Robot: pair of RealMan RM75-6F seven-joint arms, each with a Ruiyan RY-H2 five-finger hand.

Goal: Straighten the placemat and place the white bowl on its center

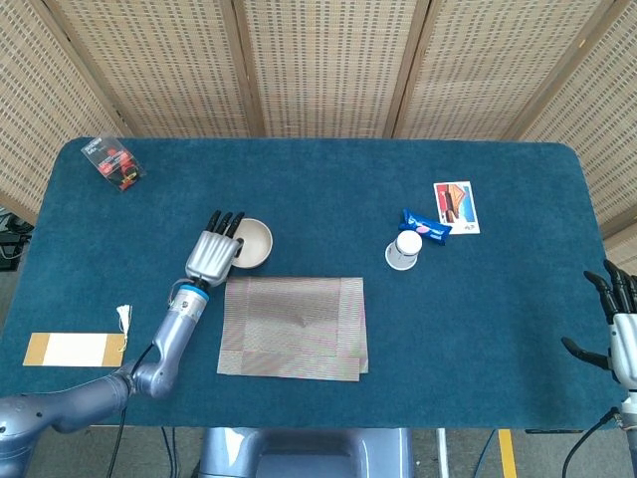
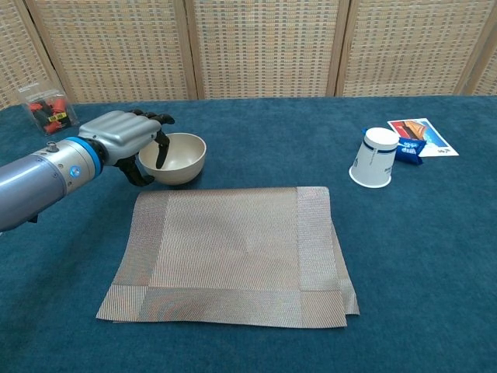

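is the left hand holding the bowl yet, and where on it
Cannot be told for sure. The left hand is at the white bowl's near-left rim, fingers hooked over the edge, but the bowl rests on the table. The right hand holds nothing.

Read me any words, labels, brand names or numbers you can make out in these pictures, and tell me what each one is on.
No text here can be read.
Paper cup: dark print on its side, too small to read.
Blue snack packet: markings too blurred to read.
Picture card: coloured graphics, no legible words.
Clear packet with red pieces: label too small to read.
Tan card at the table's left edge: no legible text.
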